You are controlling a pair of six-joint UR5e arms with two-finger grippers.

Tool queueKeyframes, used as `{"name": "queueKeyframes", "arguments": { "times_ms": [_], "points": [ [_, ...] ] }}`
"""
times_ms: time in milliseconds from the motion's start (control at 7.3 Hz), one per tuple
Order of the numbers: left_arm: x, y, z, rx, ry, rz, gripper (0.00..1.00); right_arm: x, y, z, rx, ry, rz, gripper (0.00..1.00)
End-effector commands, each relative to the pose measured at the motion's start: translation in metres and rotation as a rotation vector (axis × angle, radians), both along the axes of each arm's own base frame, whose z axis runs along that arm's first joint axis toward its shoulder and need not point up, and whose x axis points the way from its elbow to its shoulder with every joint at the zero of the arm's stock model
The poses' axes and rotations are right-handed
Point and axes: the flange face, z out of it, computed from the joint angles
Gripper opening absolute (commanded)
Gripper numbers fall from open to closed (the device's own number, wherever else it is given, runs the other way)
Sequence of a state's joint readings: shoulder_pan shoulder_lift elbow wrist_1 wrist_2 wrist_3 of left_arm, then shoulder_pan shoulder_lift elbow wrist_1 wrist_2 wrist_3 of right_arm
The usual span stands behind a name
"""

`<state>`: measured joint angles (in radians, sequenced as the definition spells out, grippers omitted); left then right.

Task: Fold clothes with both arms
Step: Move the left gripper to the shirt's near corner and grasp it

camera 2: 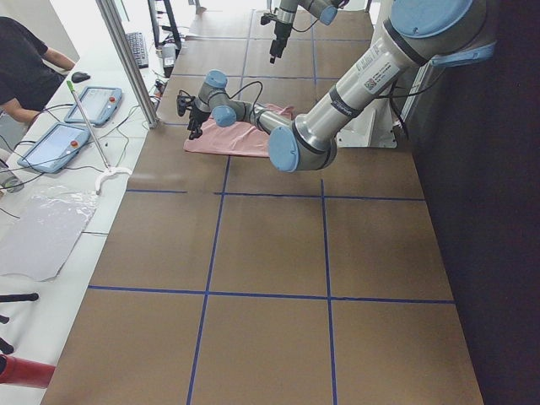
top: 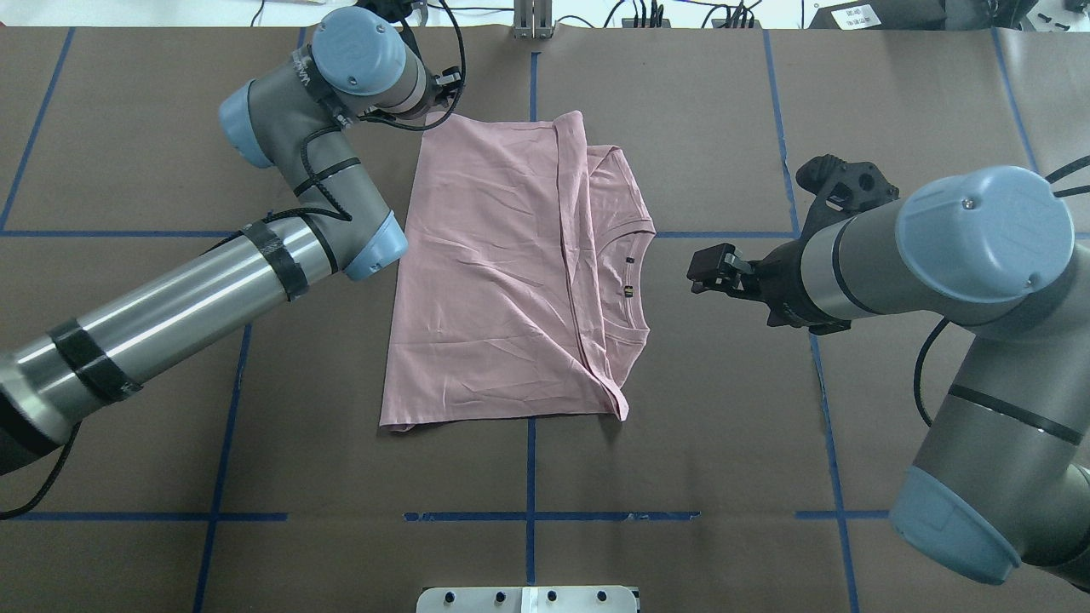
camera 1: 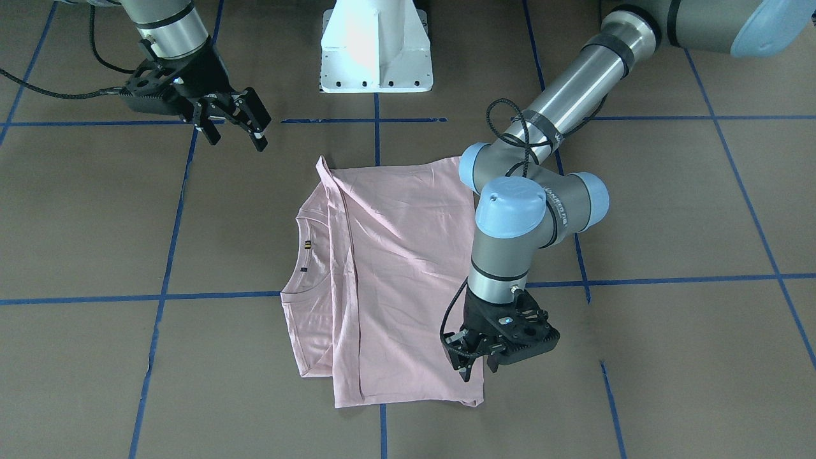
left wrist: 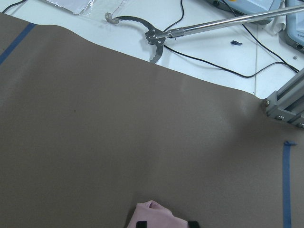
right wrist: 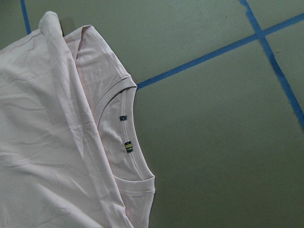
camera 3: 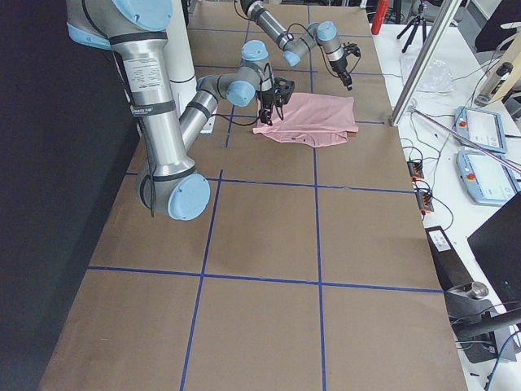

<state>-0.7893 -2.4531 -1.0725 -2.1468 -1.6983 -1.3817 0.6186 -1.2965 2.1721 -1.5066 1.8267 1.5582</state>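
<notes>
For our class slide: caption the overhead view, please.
Partly folded pink T-shirt lies between two robot arms on a brown table.

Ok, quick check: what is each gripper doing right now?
Left gripper: opening near a bunched corner of the T-shirt.
Right gripper: open, holding nothing, off the shirt's collar side.

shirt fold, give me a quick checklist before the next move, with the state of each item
1. T-shirt partly folded, one layer lying across the body: ok.
2. Collar exposed on the right arm's side: ok.
3. Right gripper open, off the cloth: ok.
4. Left gripper at the shirt's far hem corner: ok.
5. Left gripper actually pinching cloth: no.
6. Fold edges aligned, cloth smooth: not ok, the hem is uneven and wrinkled.
</notes>
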Motion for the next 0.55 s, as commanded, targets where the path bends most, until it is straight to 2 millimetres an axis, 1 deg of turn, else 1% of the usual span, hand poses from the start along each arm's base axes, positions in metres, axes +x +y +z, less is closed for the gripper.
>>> {"name": "queueKeyframes", "arguments": {
  "times_ms": [0,137,274,411],
  "points": [
    [-0.060,0.081,0.019,-0.065,0.108,0.053,1.00,0.001,-0.001,-0.001,0.007,0.002,0.009,1.00],
    [-0.080,0.121,0.025,-0.140,0.131,0.057,1.00,0.000,-0.001,0.001,0.005,0.005,0.007,1.00],
    [-0.085,0.167,0.022,-0.208,0.161,0.060,1.00,0.000,-0.001,0.001,0.005,0.005,0.007,1.00],
    [-0.078,0.210,0.022,-0.282,0.164,0.063,1.00,0.000,-0.001,0.001,0.005,0.006,0.007,1.00]
  ]
}}
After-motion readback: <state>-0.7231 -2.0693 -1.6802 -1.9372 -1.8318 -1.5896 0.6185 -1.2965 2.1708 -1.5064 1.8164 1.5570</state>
